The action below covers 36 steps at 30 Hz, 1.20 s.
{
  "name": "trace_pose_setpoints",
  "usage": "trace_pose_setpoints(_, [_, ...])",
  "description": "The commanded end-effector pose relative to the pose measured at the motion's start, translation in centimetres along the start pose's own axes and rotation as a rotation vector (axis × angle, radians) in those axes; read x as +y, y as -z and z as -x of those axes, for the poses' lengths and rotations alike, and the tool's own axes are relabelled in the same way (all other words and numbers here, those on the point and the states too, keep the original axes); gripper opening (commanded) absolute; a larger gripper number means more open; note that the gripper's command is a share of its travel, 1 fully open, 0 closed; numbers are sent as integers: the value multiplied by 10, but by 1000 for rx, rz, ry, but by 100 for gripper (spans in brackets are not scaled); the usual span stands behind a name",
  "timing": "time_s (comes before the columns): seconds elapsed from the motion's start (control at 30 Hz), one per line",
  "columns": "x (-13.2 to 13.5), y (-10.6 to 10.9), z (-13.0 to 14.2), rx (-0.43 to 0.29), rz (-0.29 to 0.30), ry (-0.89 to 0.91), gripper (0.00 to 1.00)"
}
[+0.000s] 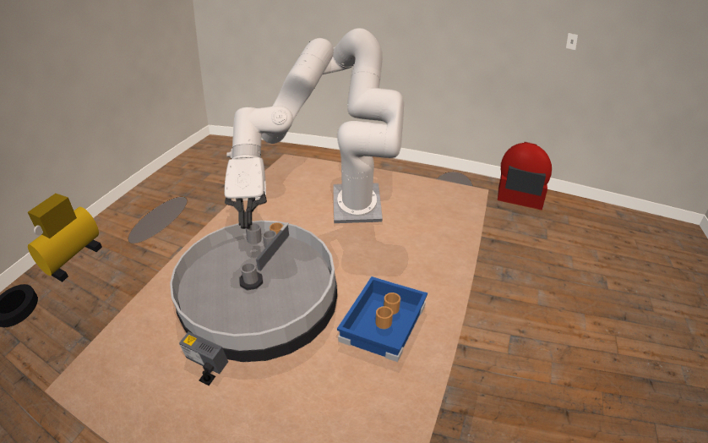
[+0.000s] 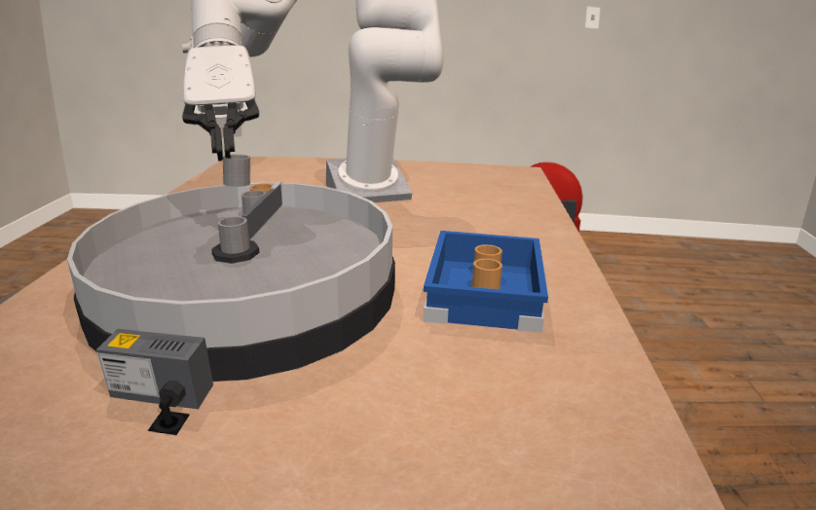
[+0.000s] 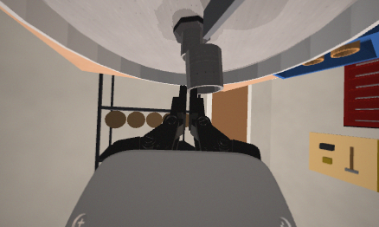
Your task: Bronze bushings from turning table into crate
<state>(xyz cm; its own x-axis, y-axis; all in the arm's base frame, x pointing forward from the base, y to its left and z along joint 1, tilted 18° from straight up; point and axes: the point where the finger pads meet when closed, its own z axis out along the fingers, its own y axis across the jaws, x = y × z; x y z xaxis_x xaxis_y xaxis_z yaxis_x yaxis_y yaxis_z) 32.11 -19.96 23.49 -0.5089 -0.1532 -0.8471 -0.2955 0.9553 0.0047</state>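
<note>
My gripper (image 1: 245,226) (image 2: 223,156) (image 3: 188,95) is shut on the wall of a grey steel bushing (image 1: 253,234) (image 2: 236,170) (image 3: 204,67), which hangs to one side of the fingertips, above the back of the turning table (image 1: 285,333) (image 2: 272,324) (image 3: 118,68). A second steel bushing (image 1: 248,274) (image 2: 234,236) (image 3: 190,42) stands on the dark centre hub. A third steel bushing (image 1: 269,239) (image 2: 252,200) and a bronze bushing (image 1: 275,226) (image 2: 261,187) are at the back beside the divider, both partly hidden. Two bronze bushings (image 1: 383,318) (image 2: 487,274) stand in the blue crate (image 1: 365,341) (image 2: 484,308).
The dark upright divider (image 1: 273,247) (image 2: 265,210) (image 3: 231,14) runs from near the hub to the table's back rim. The table's raised rim surrounds the bushings. A grey control box (image 1: 203,352) (image 2: 193,377) stands at its front left. The arm's base is behind, and the crate is at the right.
</note>
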Motion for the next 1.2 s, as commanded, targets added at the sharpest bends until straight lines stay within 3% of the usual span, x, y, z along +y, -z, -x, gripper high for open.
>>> trace_pose_setpoints(0.0, [-11, -29, 28, 4, -5, -2, 0])
trace_pose_setpoints(0.2, [-13, -48, 50, 4, -5, -2, 0])
trace_pose_setpoints(0.83, [-13, -50, 51, 4, -5, -2, 0])
trace_pose_setpoints(1.17, [-12, -63, 41, 4, -5, -2, 0])
